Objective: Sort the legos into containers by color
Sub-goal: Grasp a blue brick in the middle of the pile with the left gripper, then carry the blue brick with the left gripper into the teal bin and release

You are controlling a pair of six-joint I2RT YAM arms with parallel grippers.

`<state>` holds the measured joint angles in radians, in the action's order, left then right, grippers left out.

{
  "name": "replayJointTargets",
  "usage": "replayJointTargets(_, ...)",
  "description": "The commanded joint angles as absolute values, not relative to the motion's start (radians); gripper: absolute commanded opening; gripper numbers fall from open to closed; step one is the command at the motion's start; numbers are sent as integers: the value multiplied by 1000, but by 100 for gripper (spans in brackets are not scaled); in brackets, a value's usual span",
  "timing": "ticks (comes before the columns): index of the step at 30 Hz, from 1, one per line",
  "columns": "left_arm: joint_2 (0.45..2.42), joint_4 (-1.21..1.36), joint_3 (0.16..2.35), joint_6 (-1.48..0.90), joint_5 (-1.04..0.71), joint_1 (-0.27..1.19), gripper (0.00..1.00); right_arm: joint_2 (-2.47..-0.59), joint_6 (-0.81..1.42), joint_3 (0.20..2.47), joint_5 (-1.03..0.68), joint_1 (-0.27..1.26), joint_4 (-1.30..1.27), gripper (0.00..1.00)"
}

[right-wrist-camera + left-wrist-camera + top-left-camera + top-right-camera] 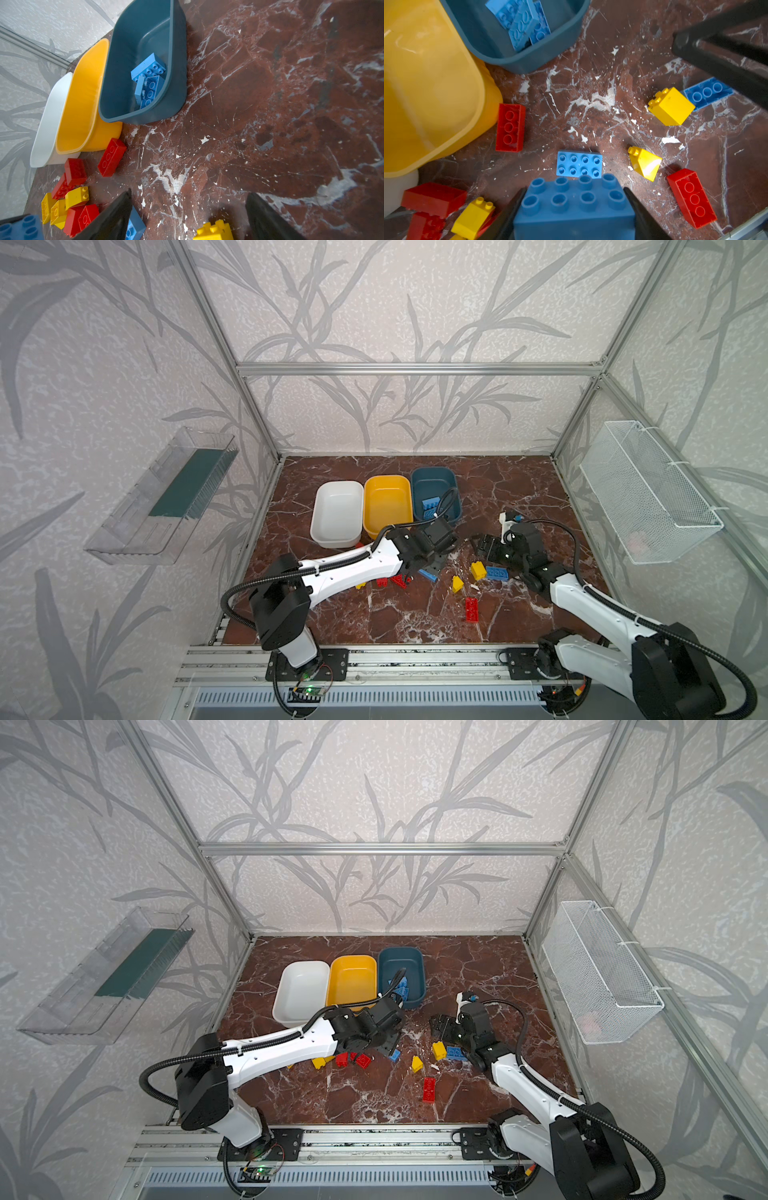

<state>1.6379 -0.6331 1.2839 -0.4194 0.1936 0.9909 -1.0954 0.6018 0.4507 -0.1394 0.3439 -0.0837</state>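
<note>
Three tubs stand in a row at the back: white [336,510], yellow [386,502] and teal [432,483]. The teal tub holds several light blue legos [430,506]; the white and yellow tubs look bare. My left gripper [575,188] is shut on a blue eight-stud brick [575,205], just in front of the yellow and teal tubs. A flat blue plate [579,164] lies below it. My right gripper [189,192] is open over the floor, with a yellow brick [214,230] near its fingers. Red and yellow legos [395,580] lie under the left arm.
A yellow brick [478,570], a blue brick [497,573], a yellow slope piece [457,584] and a red brick [471,609] lie between the arms. A clear tray [166,497] hangs on the left wall and a wire basket [648,493] on the right.
</note>
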Motion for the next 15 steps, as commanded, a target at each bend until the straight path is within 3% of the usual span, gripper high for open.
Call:
replayJointTargets(1, 1634, -704, 1348, -381, 233, 955, 50, -1071, 601, 430, -123, 357, -124, 87)
replayJointTargets(15, 1825, -789, 1711, -274, 166, 793, 50, -1052, 611, 396, -127, 362, -176, 87)
